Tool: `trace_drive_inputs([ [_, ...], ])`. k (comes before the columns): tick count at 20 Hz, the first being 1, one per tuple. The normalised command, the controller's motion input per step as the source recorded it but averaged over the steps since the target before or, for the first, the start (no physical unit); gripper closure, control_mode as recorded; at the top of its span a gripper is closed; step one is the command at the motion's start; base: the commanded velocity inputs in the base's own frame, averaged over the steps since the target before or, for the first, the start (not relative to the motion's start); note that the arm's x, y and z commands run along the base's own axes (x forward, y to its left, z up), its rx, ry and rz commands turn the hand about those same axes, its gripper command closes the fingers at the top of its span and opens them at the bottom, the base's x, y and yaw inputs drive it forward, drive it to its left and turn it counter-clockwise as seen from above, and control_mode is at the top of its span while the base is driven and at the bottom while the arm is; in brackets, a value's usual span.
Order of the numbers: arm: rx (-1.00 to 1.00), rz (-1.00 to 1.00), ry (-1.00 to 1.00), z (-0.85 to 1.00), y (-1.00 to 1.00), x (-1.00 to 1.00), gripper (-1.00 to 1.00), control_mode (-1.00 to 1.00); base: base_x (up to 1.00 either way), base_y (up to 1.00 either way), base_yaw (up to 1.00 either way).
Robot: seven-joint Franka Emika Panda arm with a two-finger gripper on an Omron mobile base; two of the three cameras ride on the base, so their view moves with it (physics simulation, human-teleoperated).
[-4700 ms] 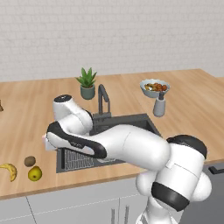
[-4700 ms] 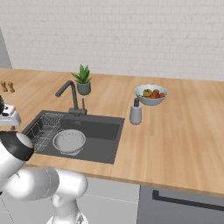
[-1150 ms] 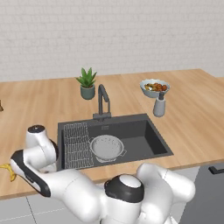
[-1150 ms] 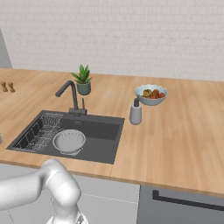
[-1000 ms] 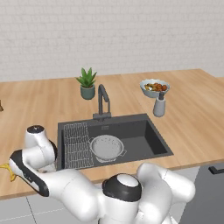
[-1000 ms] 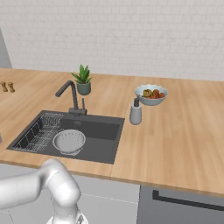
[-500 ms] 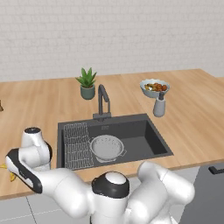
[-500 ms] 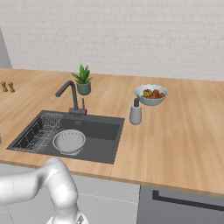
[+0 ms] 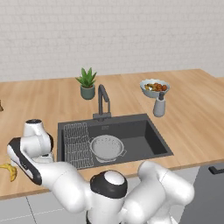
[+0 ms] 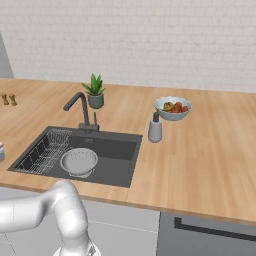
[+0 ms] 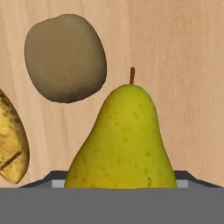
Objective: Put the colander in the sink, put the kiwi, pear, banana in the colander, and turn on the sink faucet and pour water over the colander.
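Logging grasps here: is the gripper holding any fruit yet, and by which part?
Yes, the pear, by its wide end. The pear sits right at the gripper, stem pointing away, with the kiwi and banana beside it.

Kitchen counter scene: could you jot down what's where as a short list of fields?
colander: in the sink, beside the wire rack, empty
pear: held in the gripper, right in front of the hand camera
kiwi: on the counter beyond the pear
banana: on the counter left of the sink
sink faucet: no water running
fruit in colander: none yet
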Motion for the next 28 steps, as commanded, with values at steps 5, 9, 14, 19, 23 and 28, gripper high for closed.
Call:
trace_drive_inputs([
  [5, -0.09, 0.0, -0.1, 0.38, -0.61, -0.15, 1.0, -1.0, 0.0, 0.0, 0.0],
  [9, -0.04, 0.0, 0.0, 0.41, -0.66, -0.14, 1.0, -1.0, 0.0, 0.0, 0.0],
  [14, -0.04, 0.0, 0.0, 0.18, -0.78, 0.0, 1.0, -1.0, 0.0, 0.0, 0.0],
  [19, -0.09, 0.01, -0.06, 0.03, -0.83, 0.03, 1.0, -1.0, 0.0, 0.0, 0.0],
  [23, -0.13, 0.03, -0.13, 0.0, -0.83, 0.12, 1.0, -1.0, 0.0, 0.0, 0.0],
  [28, -0.07, 0.05, -0.29, 0.0, -0.86, 0.01, 1.0, -1.0, 0.0, 0.0, 0.0],
])
